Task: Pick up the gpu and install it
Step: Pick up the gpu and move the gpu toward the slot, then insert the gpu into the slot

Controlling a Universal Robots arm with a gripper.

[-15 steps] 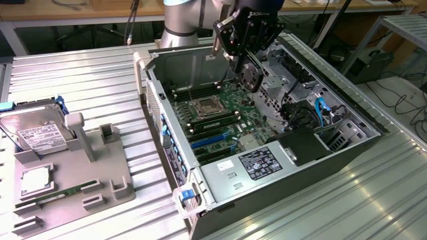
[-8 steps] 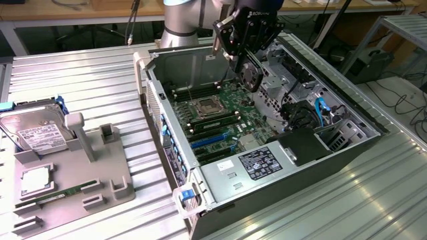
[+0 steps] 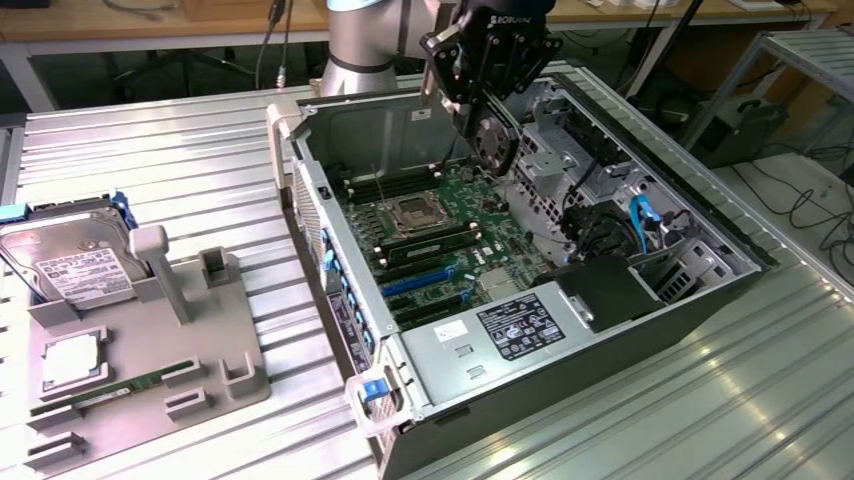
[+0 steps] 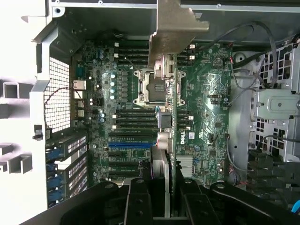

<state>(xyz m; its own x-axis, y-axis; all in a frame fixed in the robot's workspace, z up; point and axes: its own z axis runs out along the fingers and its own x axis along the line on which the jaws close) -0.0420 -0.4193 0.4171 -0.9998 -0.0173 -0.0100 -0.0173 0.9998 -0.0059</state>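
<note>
Lying on a ribbed metal table (image 3: 174, 150) in a cluttered workshop, an open grey computer case (image 3: 374, 135) exposes its green motherboard (image 3: 454, 235); above it, the black gripper (image 3: 481, 100) pinches the green fan-faced gpu (image 3: 491, 145) (held upright). A grey tray (image 3: 200, 350) holds a silver hard drive (image 3: 74, 260).

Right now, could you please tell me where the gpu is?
The gpu hangs in the gripper, held edge-down above the motherboard inside the open computer case, near the exterior view's top centre.
</note>
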